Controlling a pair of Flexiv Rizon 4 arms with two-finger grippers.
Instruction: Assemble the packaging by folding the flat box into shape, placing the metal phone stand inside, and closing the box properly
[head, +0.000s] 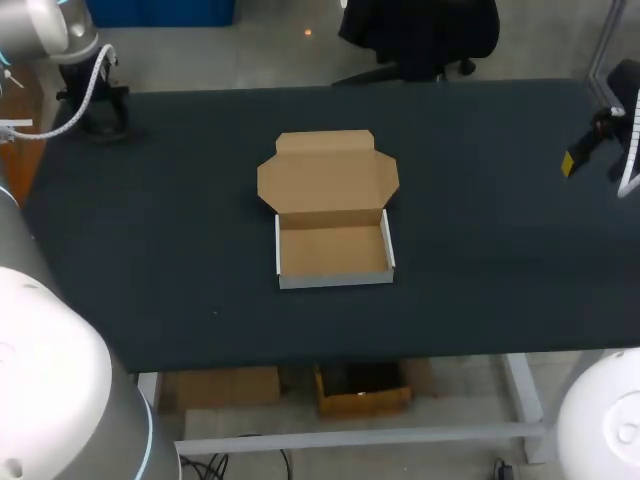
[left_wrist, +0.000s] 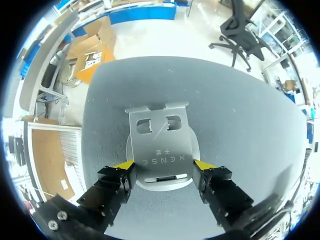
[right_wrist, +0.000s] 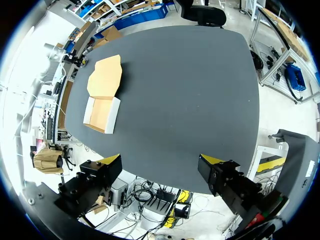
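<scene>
The folded cardboard box (head: 333, 250) stands open in the middle of the table, its brown lid (head: 328, 180) laid back flat behind it and its inside bare; the right wrist view shows the box (right_wrist: 102, 112) off to the left. The metal phone stand (left_wrist: 160, 135), a silver plate with two cut-outs on a round base, rests on the table at the far left corner. My left gripper (left_wrist: 164, 165) is shut on its plate, one yellow tip on each side. In the head view the left gripper (head: 95, 110) hides the stand. My right gripper (right_wrist: 162, 160) hangs open and bare over the table near its right edge (head: 590, 145).
The dark table top (head: 480, 230) carries nothing besides the box and the stand. Wide bare stretches lie on both sides of the box and in front of it.
</scene>
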